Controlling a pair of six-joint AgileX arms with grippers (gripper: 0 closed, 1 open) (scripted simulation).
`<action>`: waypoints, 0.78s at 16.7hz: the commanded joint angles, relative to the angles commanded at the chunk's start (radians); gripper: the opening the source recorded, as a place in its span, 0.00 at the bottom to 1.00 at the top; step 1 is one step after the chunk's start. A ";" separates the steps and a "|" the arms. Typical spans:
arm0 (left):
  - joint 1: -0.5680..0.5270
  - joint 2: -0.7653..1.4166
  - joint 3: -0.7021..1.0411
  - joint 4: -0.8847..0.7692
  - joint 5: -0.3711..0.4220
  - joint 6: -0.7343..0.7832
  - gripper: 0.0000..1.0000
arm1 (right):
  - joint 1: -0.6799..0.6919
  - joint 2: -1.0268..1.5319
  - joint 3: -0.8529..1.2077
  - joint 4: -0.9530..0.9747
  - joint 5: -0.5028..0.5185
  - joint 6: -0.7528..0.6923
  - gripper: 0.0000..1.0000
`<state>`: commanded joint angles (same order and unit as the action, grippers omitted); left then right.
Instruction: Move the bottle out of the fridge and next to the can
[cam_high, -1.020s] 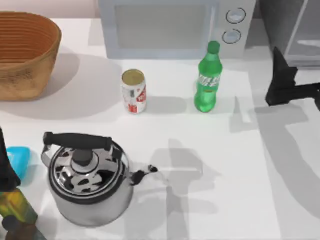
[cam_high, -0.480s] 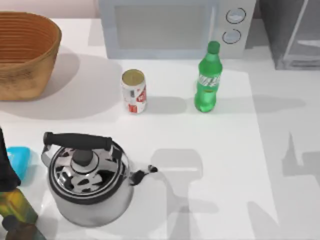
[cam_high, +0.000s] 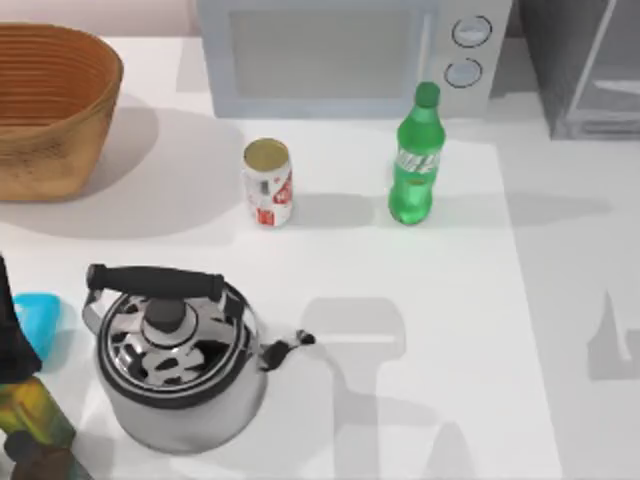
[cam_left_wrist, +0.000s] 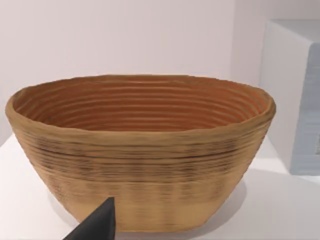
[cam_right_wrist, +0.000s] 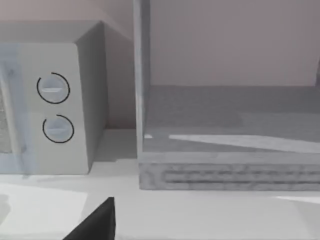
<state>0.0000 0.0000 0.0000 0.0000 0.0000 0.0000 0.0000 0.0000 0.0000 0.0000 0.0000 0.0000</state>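
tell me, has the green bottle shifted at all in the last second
No. The green bottle stands at the same spot in front of the microwave, just below its two dials, with the can apart to its left.

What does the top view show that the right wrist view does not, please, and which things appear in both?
Top view alone: the bottle standing upright on the table, apart from the can to its left, plus the kettle and the basket. Right wrist view alone: the fridge seen from the front, its inside bare, and a dark fingertip of the right gripper at the picture's edge. Both: the microwave with its two round dials, the fridge, and the table.
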 joint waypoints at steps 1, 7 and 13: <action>0.000 0.000 0.000 0.000 0.000 0.000 1.00 | 0.000 0.000 0.000 0.000 0.000 0.000 1.00; 0.000 0.000 0.000 0.000 0.000 0.000 1.00 | 0.005 -0.024 0.026 -0.032 -0.002 0.001 1.00; 0.000 0.000 0.000 0.000 0.000 0.000 1.00 | 0.005 -0.231 0.197 -0.376 -0.004 0.001 1.00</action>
<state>0.0000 0.0000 0.0000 0.0000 0.0000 0.0000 0.0053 -0.2305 0.1965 -0.3759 -0.0040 0.0014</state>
